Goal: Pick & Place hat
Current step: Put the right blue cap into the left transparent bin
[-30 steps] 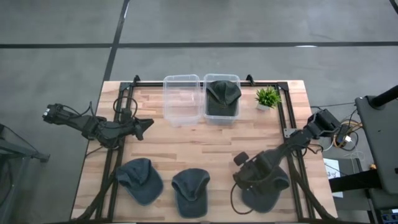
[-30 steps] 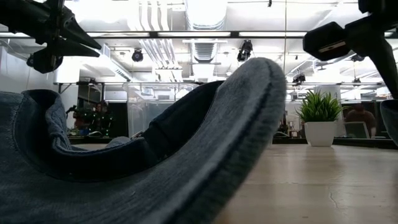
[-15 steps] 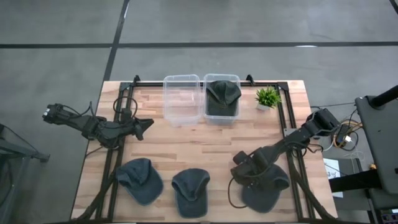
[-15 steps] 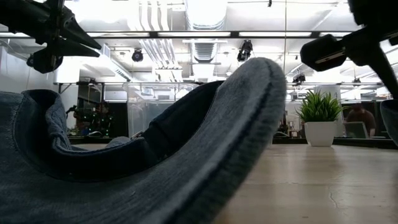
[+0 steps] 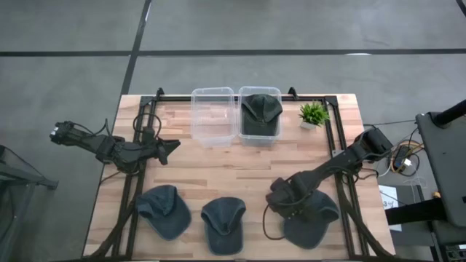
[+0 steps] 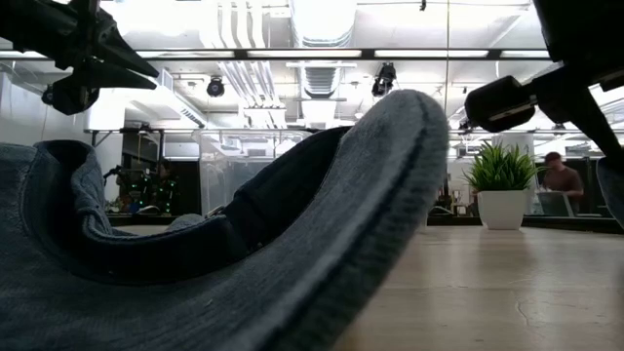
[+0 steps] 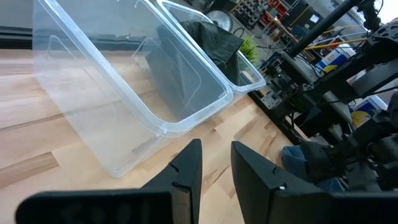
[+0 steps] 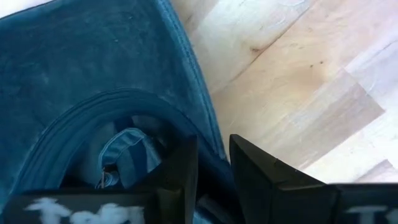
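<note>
Three blue-grey hats lie in a row near the table's near edge: left [image 5: 164, 209], middle [image 5: 223, 223] and right [image 5: 313, 220]. The middle hat fills the low view [image 6: 292, 244]. My right gripper [image 5: 279, 202] points down at the right hat's far-left edge [image 8: 93, 74] and is slightly open around its rim. A dark hat [image 5: 261, 113] lies in the right clear bin. The left clear bin [image 5: 212, 116] holds nothing. My left gripper [image 5: 175, 145] hovers at the table's left, slightly open [image 7: 216, 149], pointing at the bins. My right gripper has the right hat's rim [image 8: 208, 127] between its two fingers, beside the arched opening with a pale strap [image 8: 127, 155]. One finger [image 8: 177, 168] is over the hat and the other [image 8: 261, 168] on the table side. The fingers come from above. The hat lies on the table.
A small potted plant [image 5: 313, 114] stands at the far right beside the bins. A black frame [image 5: 145, 116] runs along the table's sides and far edge. Bare wood lies between the bins and the row of hats.
My right gripper has gone down and a little toward the table's left edge, rolling at the wrist, onto the right hat's far-left edge. The hat has stayed where it was.
</note>
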`<state>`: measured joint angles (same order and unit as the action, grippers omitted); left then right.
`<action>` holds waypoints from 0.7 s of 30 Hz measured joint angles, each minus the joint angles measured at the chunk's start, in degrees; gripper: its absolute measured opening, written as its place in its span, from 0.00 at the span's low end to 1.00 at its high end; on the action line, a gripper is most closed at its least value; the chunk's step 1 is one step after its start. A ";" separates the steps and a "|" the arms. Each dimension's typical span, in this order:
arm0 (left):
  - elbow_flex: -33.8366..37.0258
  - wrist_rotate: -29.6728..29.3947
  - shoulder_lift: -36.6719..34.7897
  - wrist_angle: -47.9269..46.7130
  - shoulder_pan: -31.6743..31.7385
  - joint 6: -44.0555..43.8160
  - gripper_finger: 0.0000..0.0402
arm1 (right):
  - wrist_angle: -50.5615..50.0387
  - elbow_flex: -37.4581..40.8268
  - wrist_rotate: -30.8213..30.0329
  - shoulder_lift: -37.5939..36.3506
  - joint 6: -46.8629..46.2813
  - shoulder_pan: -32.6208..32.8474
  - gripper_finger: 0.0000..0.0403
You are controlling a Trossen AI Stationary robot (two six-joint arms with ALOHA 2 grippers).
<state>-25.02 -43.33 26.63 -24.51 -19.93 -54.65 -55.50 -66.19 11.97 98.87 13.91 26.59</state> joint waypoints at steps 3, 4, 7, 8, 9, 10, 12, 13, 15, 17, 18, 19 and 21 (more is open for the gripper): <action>0.00 0.02 -0.02 -0.06 0.00 0.04 0.19 | 0.30 0.00 0.02 0.76 0.02 -0.04 0.22; 0.00 0.02 0.00 -0.11 0.00 0.06 0.19 | 0.52 0.00 0.02 1.04 0.11 -0.06 0.22; 0.00 0.02 0.00 -0.57 -0.01 0.06 0.19 | 0.82 0.00 0.07 2.26 0.68 -0.15 0.22; 0.00 0.02 0.00 -0.59 0.00 0.06 0.19 | 0.87 0.00 0.07 2.71 0.69 -0.17 0.22; 0.00 0.02 0.00 -0.73 0.00 0.06 0.19 | 0.87 0.00 0.07 3.12 0.73 -0.17 0.21; 0.00 0.02 0.00 -0.86 0.00 0.06 0.19 | 0.85 0.00 0.13 3.45 0.94 -0.15 0.21; 0.00 0.04 0.00 -0.90 0.00 0.06 0.19 | 0.85 0.00 0.26 3.93 1.67 -0.15 0.21; 0.00 0.04 0.00 -0.91 -0.01 0.06 0.19 | 0.85 0.00 0.38 4.14 2.30 -0.15 0.21; 0.00 0.04 0.00 -0.90 0.00 0.06 0.19 | 0.76 0.00 0.55 4.26 3.03 -0.17 0.21; 0.00 0.04 0.00 -0.90 0.00 0.06 0.19 | 0.70 0.00 0.57 4.24 3.10 -0.22 0.21; 0.00 0.04 0.00 -0.90 0.00 0.06 0.19 | 0.57 0.00 0.57 4.24 2.93 -0.24 0.21; 0.00 0.04 0.00 -0.90 0.00 0.06 0.19 | 0.47 0.00 0.56 4.24 2.71 -0.24 0.21; 0.00 0.06 0.00 -0.90 -0.01 0.06 0.19 | 0.33 0.00 0.55 4.24 2.65 -0.24 0.21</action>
<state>-25.02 -43.28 26.63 -25.41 -19.93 -54.59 -55.17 -66.19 12.51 103.11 16.57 26.35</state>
